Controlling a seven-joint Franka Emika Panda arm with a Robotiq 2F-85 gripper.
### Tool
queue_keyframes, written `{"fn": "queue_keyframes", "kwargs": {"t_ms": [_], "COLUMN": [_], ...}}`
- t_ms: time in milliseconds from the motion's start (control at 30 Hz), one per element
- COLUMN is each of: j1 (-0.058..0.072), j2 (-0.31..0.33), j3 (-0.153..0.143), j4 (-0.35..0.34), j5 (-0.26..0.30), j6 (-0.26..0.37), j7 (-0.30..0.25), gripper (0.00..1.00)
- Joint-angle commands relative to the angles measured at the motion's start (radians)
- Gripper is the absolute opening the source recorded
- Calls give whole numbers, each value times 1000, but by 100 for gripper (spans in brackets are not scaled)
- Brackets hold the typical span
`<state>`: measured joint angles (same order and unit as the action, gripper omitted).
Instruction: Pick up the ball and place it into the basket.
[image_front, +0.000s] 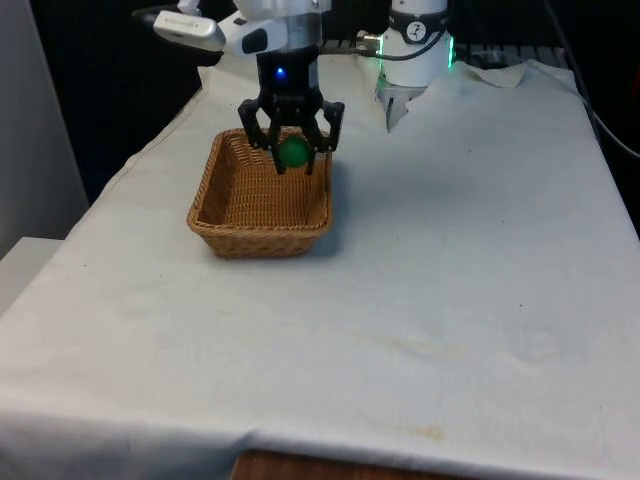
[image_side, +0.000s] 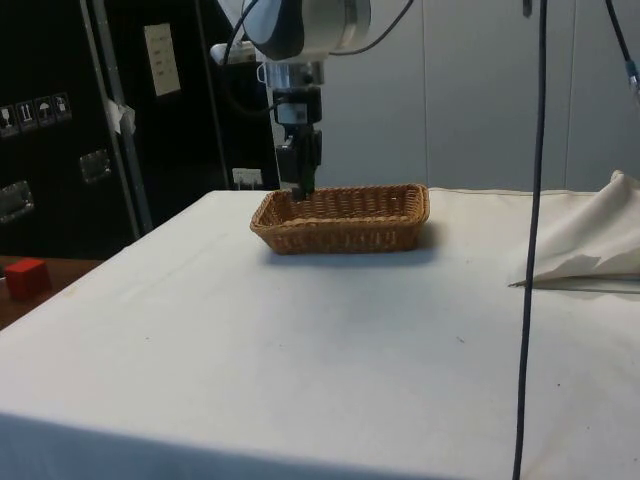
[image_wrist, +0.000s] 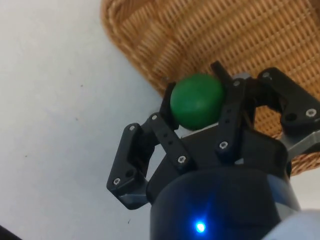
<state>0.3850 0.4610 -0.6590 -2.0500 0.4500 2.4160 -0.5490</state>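
A green ball (image_front: 293, 152) is clamped between the black fingers of my gripper (image_front: 293, 155), which is shut on it. The gripper hangs just over the far rim of the woven wicker basket (image_front: 235, 228), towards the far right corner in the front view. In the wrist view the ball (image_wrist: 196, 101) sits between the fingertips, above the basket's edge (image_wrist: 150, 55) where wicker meets white cloth. From the side the gripper (image_side: 303, 183) reaches down to rim level at the basket's (image_side: 345, 222) end, and the ball is hidden there.
The basket stands on the white cloth towards the front view's left, far half of the table. A crumpled fold of cloth (image_front: 400, 105) lies at the robot's base. A red block (image_side: 27, 277) sits off the table in the side view.
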Motion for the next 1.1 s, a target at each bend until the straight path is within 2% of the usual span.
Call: {"fn": "queue_keyframes", "kwargs": {"t_ms": [0, 33, 67, 333, 367, 400, 433, 667, 700, 733, 867, 900, 933, 967, 1067], "j1": [-8, -1, -10, -23, -11, -24, -27, -37, -23, -40, -41, -30, -30, -40, -40], "j2": [6, 3, 10, 42, 35, 46, 51, 96, 90, 104, 144, 143, 152, 158, 181], "j3": [2, -3, -1, -25, -32, -27, -29, -54, -65, -54, -57, -71, -70, -58, -59], "j4": [7, 2, 9, 24, 17, 26, 28, 45, 39, 46, 52, 48, 49, 53, 59], "j5": [8, 0, 8, 16, 4, 18, 21, 63, 50, 72, 136, 125, 140, 163, 210], "j6": [-2, 0, -1, 2, 0, 2, 3, 9, 1, 11, 25, 16, 20, 29, 26], "j7": [-3, 0, -4, -9, 0, -10, -12, -40, -28, -45, -81, -75, -83, -94, -116], "gripper": [0, 0, 0, 0, 0, 0, 0, 0, 0, 0, 0, 0, 0, 0, 0]}}
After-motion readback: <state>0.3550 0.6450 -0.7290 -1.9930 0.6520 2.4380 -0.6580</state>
